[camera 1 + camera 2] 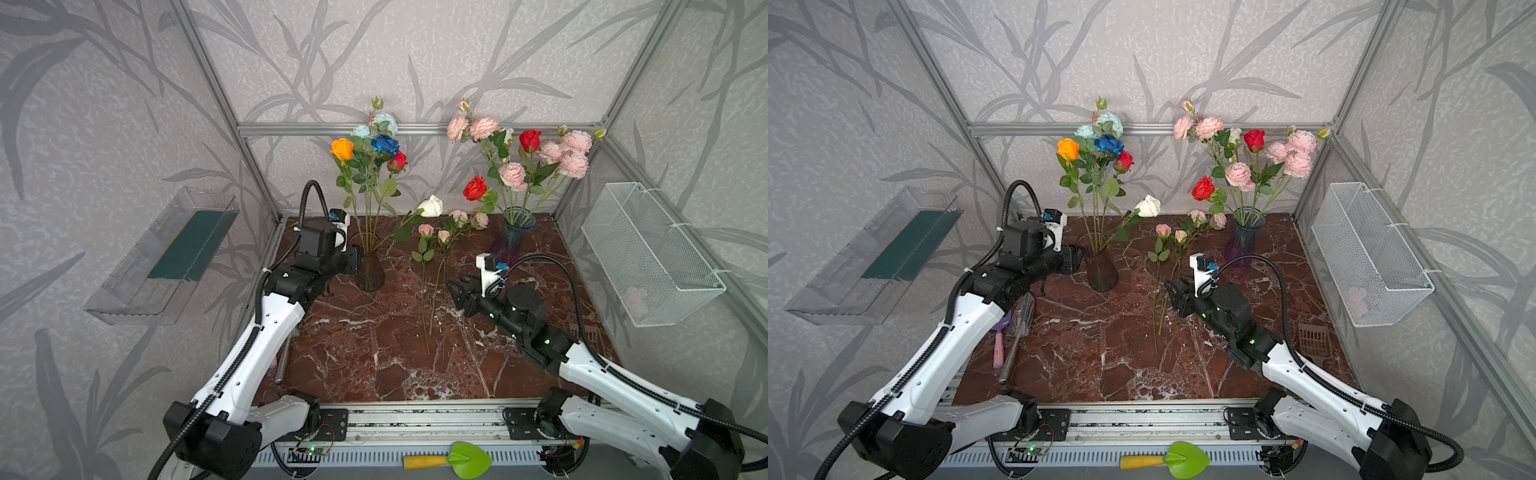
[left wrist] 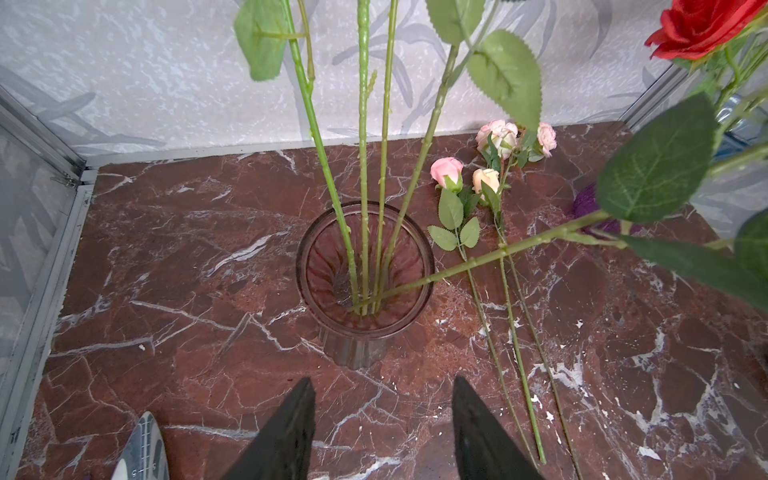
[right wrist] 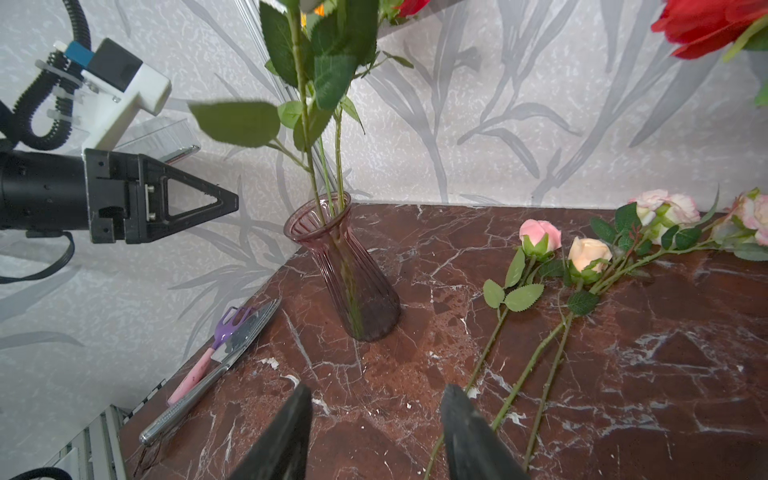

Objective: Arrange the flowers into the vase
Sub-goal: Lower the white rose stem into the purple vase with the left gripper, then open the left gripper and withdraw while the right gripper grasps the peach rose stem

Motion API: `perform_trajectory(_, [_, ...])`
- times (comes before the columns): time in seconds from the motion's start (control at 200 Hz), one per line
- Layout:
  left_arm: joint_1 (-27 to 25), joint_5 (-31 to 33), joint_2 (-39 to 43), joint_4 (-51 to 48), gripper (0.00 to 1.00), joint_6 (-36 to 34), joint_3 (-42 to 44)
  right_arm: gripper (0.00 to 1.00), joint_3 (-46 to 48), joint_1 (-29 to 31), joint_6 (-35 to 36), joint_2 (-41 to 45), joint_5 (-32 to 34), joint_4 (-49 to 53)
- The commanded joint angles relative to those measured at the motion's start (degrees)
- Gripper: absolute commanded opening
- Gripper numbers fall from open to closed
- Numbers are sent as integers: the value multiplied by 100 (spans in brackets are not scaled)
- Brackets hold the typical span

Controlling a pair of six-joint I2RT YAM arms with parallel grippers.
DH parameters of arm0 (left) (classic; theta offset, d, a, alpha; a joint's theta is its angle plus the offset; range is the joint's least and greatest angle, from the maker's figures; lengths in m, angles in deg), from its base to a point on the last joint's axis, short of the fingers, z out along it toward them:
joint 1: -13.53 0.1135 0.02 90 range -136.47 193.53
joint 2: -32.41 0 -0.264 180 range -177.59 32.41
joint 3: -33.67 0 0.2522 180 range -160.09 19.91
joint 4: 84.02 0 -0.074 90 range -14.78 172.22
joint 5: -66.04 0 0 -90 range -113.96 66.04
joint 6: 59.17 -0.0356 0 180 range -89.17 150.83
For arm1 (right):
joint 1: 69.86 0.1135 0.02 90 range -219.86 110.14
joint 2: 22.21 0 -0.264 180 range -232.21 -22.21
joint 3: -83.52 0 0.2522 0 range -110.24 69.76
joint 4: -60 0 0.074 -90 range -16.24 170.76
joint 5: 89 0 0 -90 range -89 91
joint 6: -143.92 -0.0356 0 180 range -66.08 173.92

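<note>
Right wrist: your right gripper (image 3: 377, 391) parted, empty; loose flowers (image 3: 582, 301) just beside, stems toward table (image 3: 644, 395) front edge; left gripper (image 2: 382, 381) parted, seemingly farther.

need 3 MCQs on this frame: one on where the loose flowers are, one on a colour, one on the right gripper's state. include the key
1. Relative to the pink vase and the blue vase, the loose flowers lie: A in the pink one; B on the table between them; C in the blue one.
2. The lowest-hanging rose of the pink vase is: A orange; B blue; C white.
3. The right gripper is: A open and empty; B shut on a stem; C shut on the pink vase.
Key: 1 B, their stems lie flat on the table between the vases; 2 C, it leans out white below the coloured ones; 3 A, its fingers stand apart with nothing between them.
</note>
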Motion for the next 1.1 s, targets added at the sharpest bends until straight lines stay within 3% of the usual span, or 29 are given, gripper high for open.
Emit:
perform_trajectory(0.0, [32, -5, 823, 826, 54, 464, 508, 52, -370, -287, -266, -379, 17, 676])
perform_trajectory(0.17, [32, 805, 2047, 2854, 61, 1624, 1793, 46, -813, -512, -461, -1304, 215, 1396])
perform_trajectory(0.385, [32, 1725, 1946, 4103, 62, 2689, 2136, 39, -1487, -629, -351, -2726, 643, 1831])
perform_trajectory(0.61, [40, 1017, 1621, 5058, 63, 2558, 2677, 33, -2467, -871, -76, -4141, 338, 2539])
perform_trajectory(0.78, [40, 828, 1740, 5015, 63, 2912, 2914, 32, -3186, -1010, 13, -5139, 112, 3136])
perform_trajectory(1.095, [40, 588, 1692, 5076, 63, 3051, 3036, 25, -3641, -1050, -131, -5927, 104, 3211])
